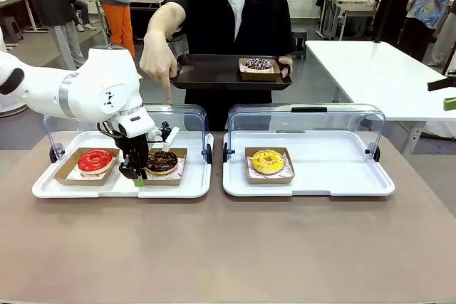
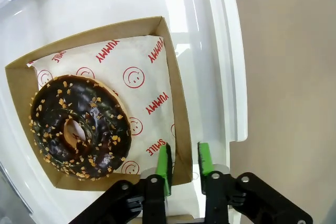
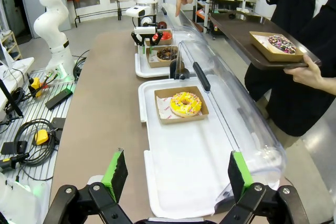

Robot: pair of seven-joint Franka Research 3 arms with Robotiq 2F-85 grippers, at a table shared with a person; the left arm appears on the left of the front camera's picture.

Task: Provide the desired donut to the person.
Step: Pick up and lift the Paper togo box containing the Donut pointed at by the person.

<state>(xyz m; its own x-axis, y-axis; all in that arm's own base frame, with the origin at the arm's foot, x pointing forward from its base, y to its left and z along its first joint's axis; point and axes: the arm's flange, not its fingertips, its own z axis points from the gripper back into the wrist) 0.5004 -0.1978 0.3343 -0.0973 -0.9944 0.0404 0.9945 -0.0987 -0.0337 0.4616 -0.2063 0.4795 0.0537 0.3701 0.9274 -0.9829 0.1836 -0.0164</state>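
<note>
The person [image 1: 263, 19] points an index finger [image 1: 167, 94] down at the chocolate donut [image 1: 162, 161] with nut bits, which lies in a brown cardboard tray [image 2: 174, 98]. My left gripper [image 2: 184, 167] has its green pads on either side of that tray's near wall, closing on it; in the front view the left gripper [image 1: 134, 174] stands at the tray's left corner. The right gripper [image 3: 176, 174] is open, held up beyond the right end of the right white tray [image 3: 184, 182], with nothing in it.
A red donut [image 1: 95, 161] shares the left white tray [image 1: 192, 186]. A yellow donut [image 1: 268, 161] sits on the right one [image 1: 335, 176]. Clear lids [image 1: 306, 115] stand open behind both. The person's other hand holds a dark tray [image 1: 206, 72] with a sprinkled donut [image 1: 258, 64].
</note>
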